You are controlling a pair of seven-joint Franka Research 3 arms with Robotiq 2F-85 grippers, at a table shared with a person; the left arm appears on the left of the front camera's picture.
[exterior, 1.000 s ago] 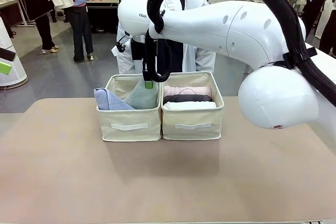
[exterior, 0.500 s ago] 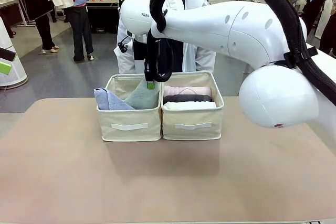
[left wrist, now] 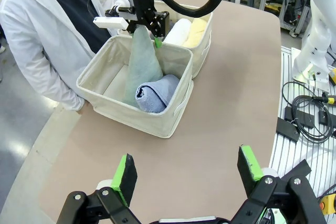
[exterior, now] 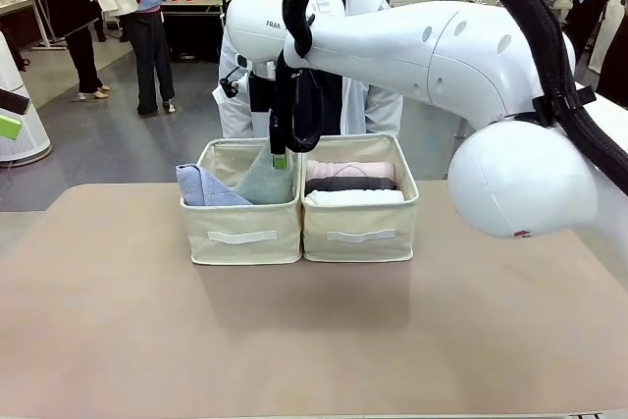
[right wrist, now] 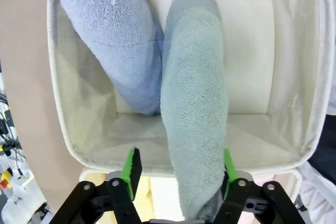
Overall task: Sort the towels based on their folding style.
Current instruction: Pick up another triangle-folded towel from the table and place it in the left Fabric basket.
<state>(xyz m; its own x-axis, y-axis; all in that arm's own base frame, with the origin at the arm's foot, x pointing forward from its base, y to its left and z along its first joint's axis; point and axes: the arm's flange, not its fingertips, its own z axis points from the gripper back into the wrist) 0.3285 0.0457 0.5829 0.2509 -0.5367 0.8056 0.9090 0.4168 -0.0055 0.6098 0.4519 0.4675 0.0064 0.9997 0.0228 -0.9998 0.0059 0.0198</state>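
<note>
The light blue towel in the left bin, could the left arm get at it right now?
Probably not cleanly. The left gripper is open and well back over bare table, but the right gripper hangs over that bin around the grey-green towel, which leans against the light blue towel.

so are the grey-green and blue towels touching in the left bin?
Touching. In the right wrist view the grey-green towel presses against the light blue towel side by side, with no gap where they meet.
</note>
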